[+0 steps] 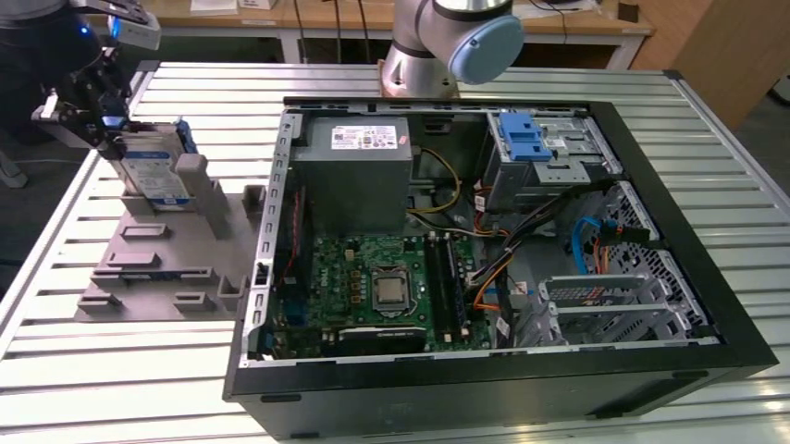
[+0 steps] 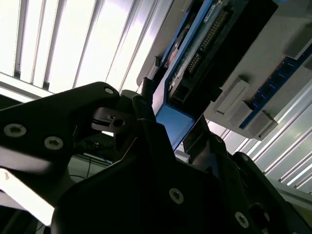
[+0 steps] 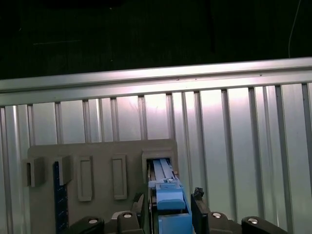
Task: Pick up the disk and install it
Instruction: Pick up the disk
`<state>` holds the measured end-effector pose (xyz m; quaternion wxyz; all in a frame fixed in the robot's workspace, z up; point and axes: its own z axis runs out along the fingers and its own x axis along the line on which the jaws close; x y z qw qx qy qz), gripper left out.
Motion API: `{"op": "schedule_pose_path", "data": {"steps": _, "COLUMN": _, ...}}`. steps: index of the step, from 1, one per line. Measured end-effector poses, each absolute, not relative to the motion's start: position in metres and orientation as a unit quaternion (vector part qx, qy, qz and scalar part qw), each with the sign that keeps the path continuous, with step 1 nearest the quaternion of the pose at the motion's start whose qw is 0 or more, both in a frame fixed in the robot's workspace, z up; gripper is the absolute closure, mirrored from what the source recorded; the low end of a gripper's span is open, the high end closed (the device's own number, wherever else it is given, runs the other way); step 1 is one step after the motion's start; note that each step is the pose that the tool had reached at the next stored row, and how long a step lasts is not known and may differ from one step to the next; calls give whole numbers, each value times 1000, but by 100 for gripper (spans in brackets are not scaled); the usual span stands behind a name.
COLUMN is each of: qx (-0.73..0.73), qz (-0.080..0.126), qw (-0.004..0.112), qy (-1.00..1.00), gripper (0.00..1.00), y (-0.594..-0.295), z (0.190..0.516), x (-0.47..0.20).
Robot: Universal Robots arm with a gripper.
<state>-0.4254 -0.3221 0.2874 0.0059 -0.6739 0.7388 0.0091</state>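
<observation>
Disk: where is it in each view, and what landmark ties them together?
Exterior view: disk stands upright at the exterior view's far left, gripper open around its top.
Second wrist view: its blue end sits between the fingers.
First wrist view: edge-on between the fingers.
Shared landmark: the grey holder under it.

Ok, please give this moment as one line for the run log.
tool: open around the disk | disk: upright in grey holder slot | case: open, disk not yet inside
</observation>
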Motion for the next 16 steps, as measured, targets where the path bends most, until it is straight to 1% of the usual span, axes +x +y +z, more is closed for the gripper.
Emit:
{"op": "schedule_pose_path", "data": {"steps": 1, "qx": -674, "qz": 9, "qw": 6, "qy": 739, "gripper": 50, "y": -322, "z": 287, "x": -425}}
{"op": "schedule_pose_path", "data": {"steps": 2, "qx": -674, "qz": 9, "qw": 6, "qy": 739, "gripper": 56, "y": -322, "z": 287, "x": -425}}
{"op": "schedule_pose_path", "data": {"steps": 3, "qx": -674, "qz": 9, "qw": 6, "qy": 739, "gripper": 56, "y": -322, "z": 287, "x": -425}}
{"op": "schedule_pose_path", "data": {"steps": 4, "qx": -674, "qz": 9, "qw": 6, "qy": 739, "gripper": 62, "y": -322, "z": 287, "x": -425}}
{"op": "schedule_pose_path", "data": {"steps": 5, "qx": -674, "qz": 8, "qw": 5, "qy": 739, "gripper": 63, "y": -322, "z": 288, "x": -425}}
{"op": "schedule_pose_path", "data": {"steps": 16, "qx": -694, "qz": 7, "qw": 3, "qy": 720, "gripper": 63, "y": -323, "z": 288, "x": -425}}
